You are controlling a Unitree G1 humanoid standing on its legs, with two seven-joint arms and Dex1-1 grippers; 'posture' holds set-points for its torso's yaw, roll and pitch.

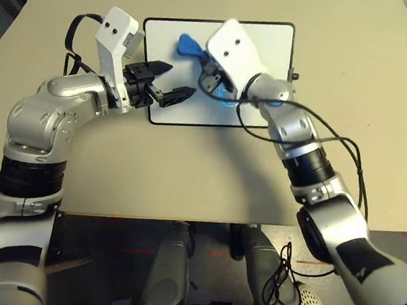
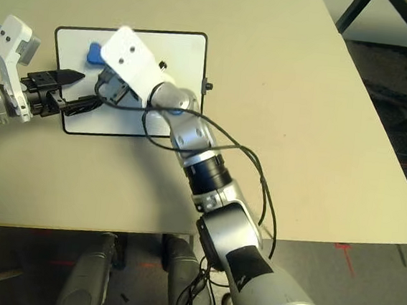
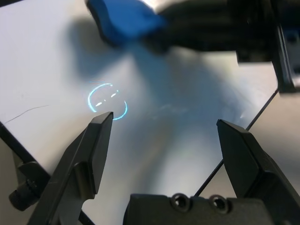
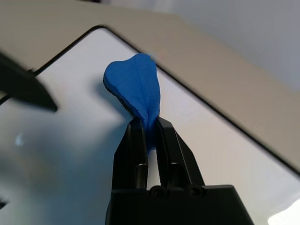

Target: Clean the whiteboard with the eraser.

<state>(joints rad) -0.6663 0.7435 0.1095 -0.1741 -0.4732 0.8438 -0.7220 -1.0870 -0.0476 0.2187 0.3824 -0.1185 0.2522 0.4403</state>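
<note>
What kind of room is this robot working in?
Probably a lab or workshop: a plain beige table bearing just a whiteboard, red tape marks on the floor, and a dark metal stand nearby.

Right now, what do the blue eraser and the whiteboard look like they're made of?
The eraser looks like soft matte foam: it pinches thin between the right pincer's fingers. The whiteboard looks like smooth glossy laminate or plastic, showing a bright reflection, with a thin black frame, probably plastic.

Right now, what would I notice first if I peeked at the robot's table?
The bright blue eraser pops out first, pinched in the right tool over the whiteboard. Next, the left tool hangs open over the board's left edge, near a faint blue circle of reflected light.
</note>
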